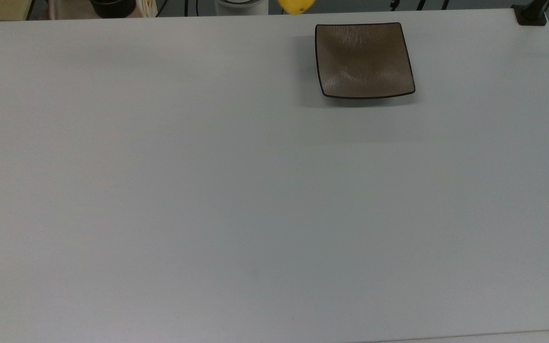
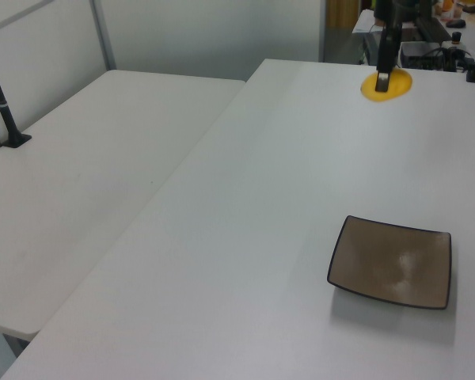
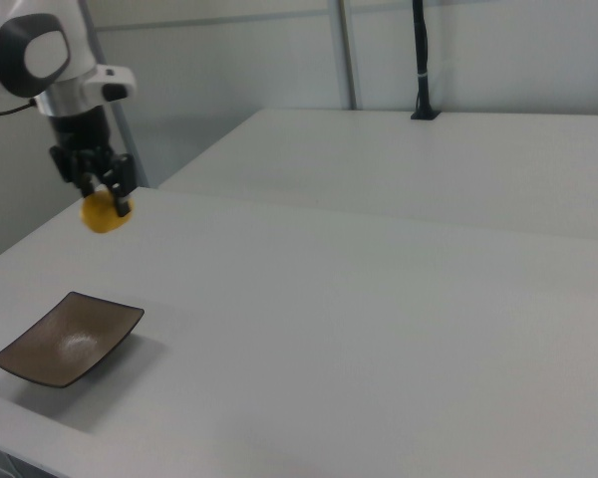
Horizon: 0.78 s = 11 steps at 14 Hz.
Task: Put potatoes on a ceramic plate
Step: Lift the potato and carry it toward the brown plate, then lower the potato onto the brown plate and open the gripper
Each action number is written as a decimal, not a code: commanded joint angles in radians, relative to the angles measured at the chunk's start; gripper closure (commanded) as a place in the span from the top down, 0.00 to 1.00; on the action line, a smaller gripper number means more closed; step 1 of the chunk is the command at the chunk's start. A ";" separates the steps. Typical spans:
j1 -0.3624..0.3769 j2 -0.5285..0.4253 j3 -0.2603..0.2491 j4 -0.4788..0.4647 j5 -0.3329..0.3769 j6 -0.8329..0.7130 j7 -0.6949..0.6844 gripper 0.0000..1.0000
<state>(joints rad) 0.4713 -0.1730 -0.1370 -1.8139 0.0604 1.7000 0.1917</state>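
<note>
- Spanning every view, the table (image 1: 208, 190) is the biggest thing here, white and bare under the fingers; a second table (image 2: 87, 182) butts against it on the left view's left.
- Hanging above the table in the right view, the arm (image 3: 40, 60) points its gripper (image 3: 106, 199) straight down.
- Sitting flat on the table, the plate (image 3: 68, 339) is below the fingers and off to one side, apart from them: toward the right view's lower left, and toward the top view's right of the potato. Nothing lies on it.
- Closed on the potato (image 3: 103, 214), the fingers (image 3: 123, 191) pinch it at their tips; its yellow body bulges out below and beside them, well clear of the table. It also peeks in at the top view's upper edge (image 1: 295, 5) and sits under the dark fingers in the left view (image 2: 386, 85).
- Judging by this, the step in hand is the carry: potato held, not yet over the plate.
- Next, I judge, the move calls for travel across until the fingers stand over the plate's middle, then a descent close to its surface before they part, since an egg-shaped thing dropped from height could roll over the shallow rim.
</note>
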 commanded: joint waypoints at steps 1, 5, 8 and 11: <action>0.055 0.059 0.086 -0.030 0.033 0.058 0.121 0.00; 0.084 0.128 0.139 -0.074 0.036 0.154 0.250 0.00; 0.113 0.154 0.143 -0.171 0.045 0.278 0.302 0.00; 0.121 0.216 0.145 -0.217 0.045 0.375 0.350 0.03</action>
<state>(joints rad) 0.5825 0.0217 0.0105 -1.9866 0.0859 2.0046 0.5007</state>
